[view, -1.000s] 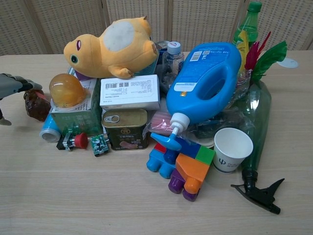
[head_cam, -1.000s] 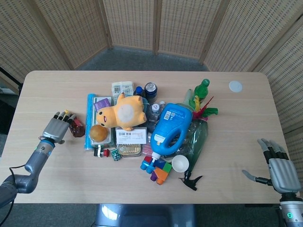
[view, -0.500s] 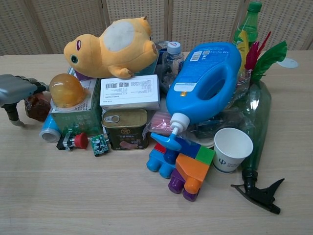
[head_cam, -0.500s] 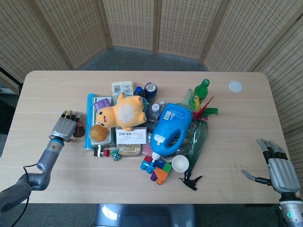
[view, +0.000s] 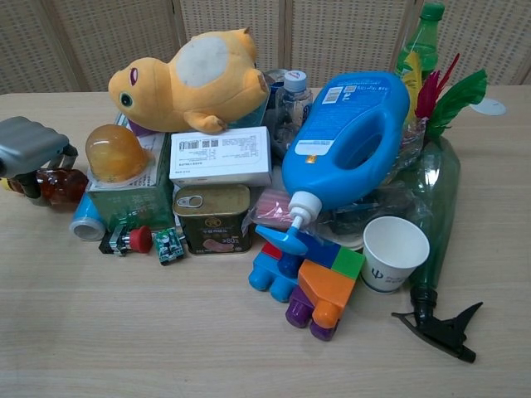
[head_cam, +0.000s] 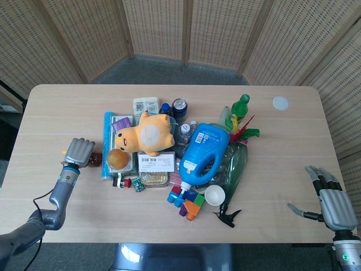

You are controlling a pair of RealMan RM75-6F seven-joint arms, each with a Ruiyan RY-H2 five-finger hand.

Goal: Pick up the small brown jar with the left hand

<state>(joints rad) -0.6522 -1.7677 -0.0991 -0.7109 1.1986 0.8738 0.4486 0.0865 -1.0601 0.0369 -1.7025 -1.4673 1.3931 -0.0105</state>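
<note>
The small brown jar (head_cam: 97,159) (view: 60,184) is at the left edge of the clutter, beside a blue can. My left hand (head_cam: 79,152) (view: 30,148) lies over it with fingers curled down around it, and the thumb shows on the jar's near left side. Most of the jar is hidden under the hand in the head view. Whether the jar is off the table I cannot tell. My right hand (head_cam: 331,203) hangs off the front right corner of the table, fingers spread, holding nothing; only the head view shows it.
Right of the jar lie the blue can (view: 83,224), an amber ball (view: 114,152) on a green box, a yellow plush (view: 187,79), a tin (view: 211,217), a blue detergent jug (view: 353,137), toy blocks (view: 307,282) and a paper cup (view: 394,251).
My left hand has slid to the right and over the jar, and its fingers went from stretched out to curled around it. The jar shifted slightly. The right hand stayed put.
</note>
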